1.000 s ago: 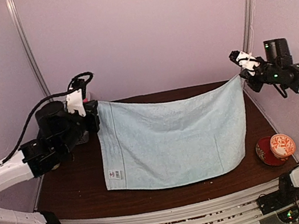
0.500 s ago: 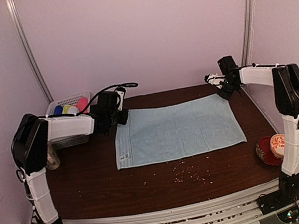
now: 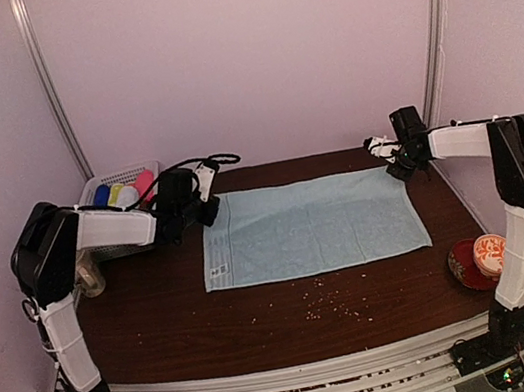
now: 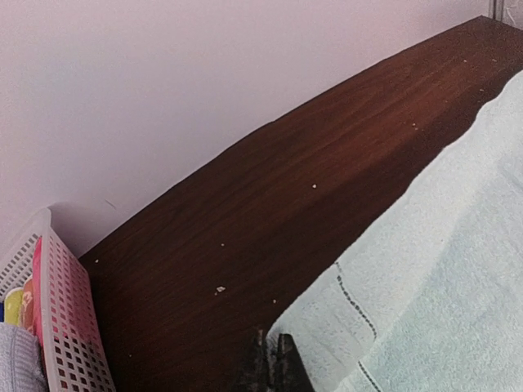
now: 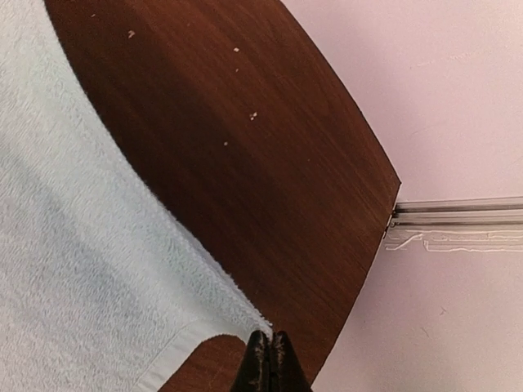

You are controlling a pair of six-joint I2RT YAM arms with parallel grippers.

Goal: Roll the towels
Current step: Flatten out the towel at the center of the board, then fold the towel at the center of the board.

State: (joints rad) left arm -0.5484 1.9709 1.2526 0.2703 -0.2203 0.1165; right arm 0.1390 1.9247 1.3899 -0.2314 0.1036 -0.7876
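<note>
While left claw (image 4: 274, 369) and right claw (image 5: 268, 359) clamp towel (image 3: 313, 226) corners, basket (image 3: 126, 174) far left, bowl (image 3: 484, 258) front right

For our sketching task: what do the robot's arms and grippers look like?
Left arm and right arm: white links, black joints. A black cable loops by the left wrist. Left gripper and right gripper: slim dark fingers.

Dark wooden table (image 3: 163, 325) against plain pale walls (image 3: 248, 56).

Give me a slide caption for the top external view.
Pale blue towel spread flat on the dark table, left gripper and right gripper each pinching a far corner.
</note>
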